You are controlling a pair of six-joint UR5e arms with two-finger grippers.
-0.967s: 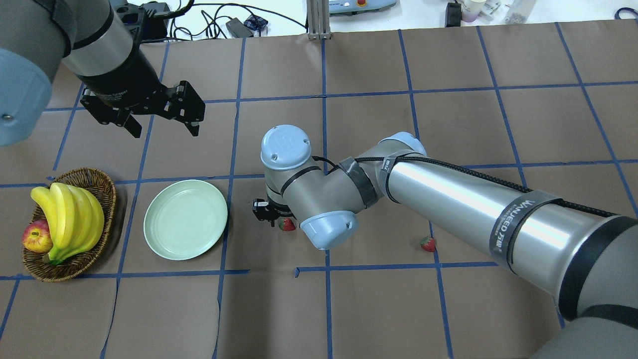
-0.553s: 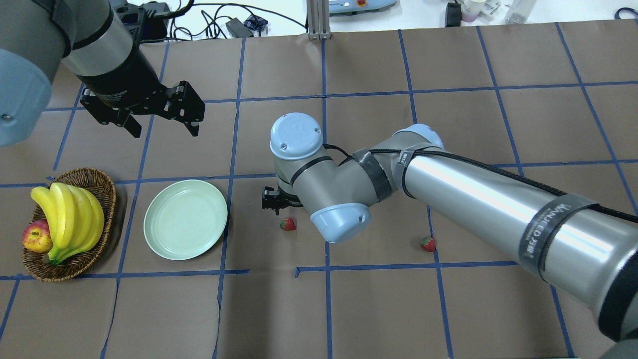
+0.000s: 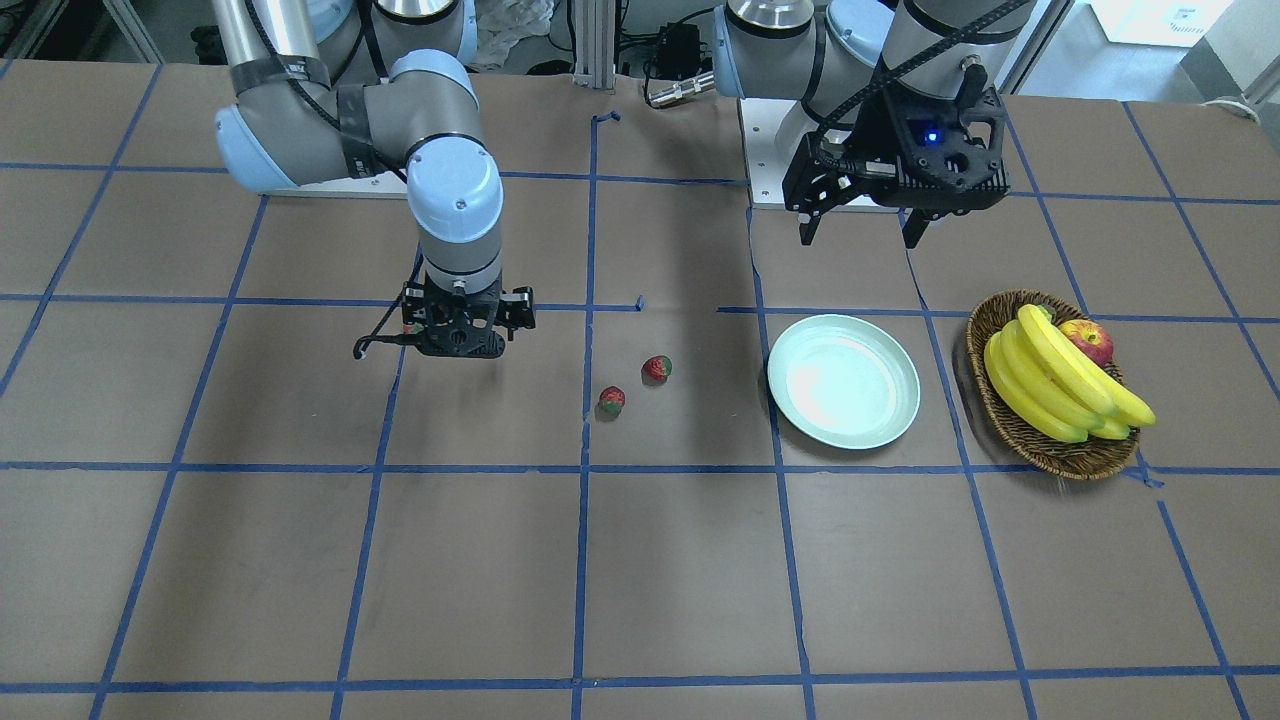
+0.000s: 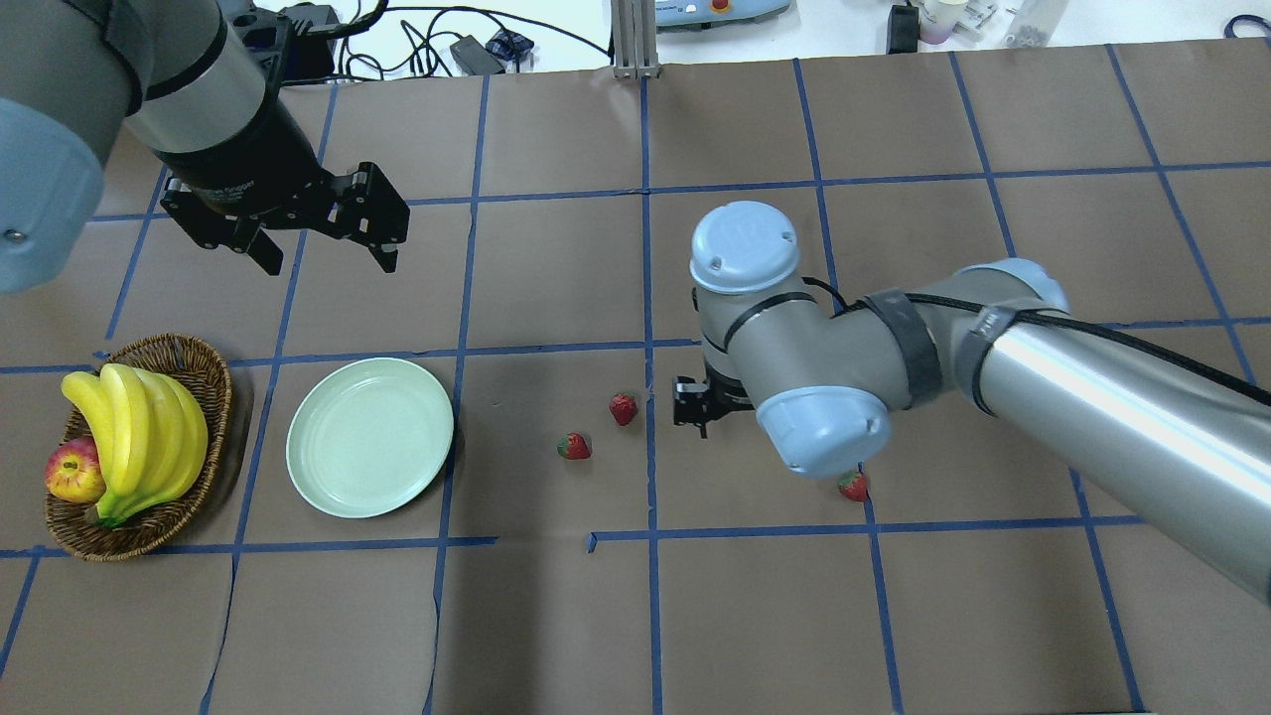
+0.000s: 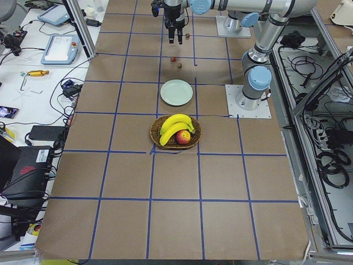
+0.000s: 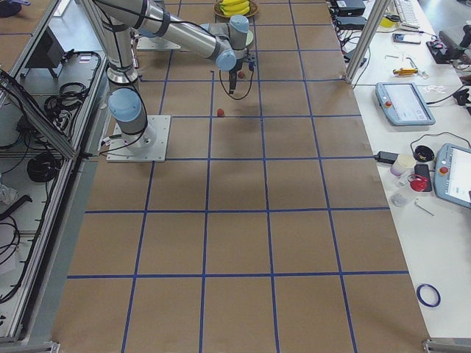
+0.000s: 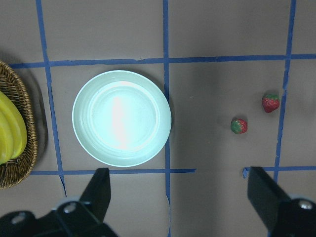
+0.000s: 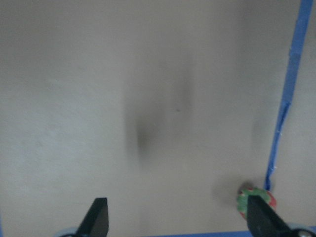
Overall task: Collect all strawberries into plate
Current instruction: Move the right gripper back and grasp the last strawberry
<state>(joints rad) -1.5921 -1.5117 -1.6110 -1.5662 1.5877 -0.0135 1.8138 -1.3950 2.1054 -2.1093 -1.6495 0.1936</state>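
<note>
Robotics lab.
Blue tape (image 4: 646, 191) grids the paper-covered worktop (image 4: 556, 616); teach pendants (image 5: 57, 48), loose cables (image 5: 330, 157) and aluminium framing (image 4: 634, 40) surround it.

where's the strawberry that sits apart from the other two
In the overhead view the lone strawberry lies right of centre on a blue tape line, beside the right arm's blue cap, far from the plate.

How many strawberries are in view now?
3, on the table: two strawberries close together between the plate and the right gripper, a third strawberry farther right beside the right arm's wrist. The arm may hide others.
</note>
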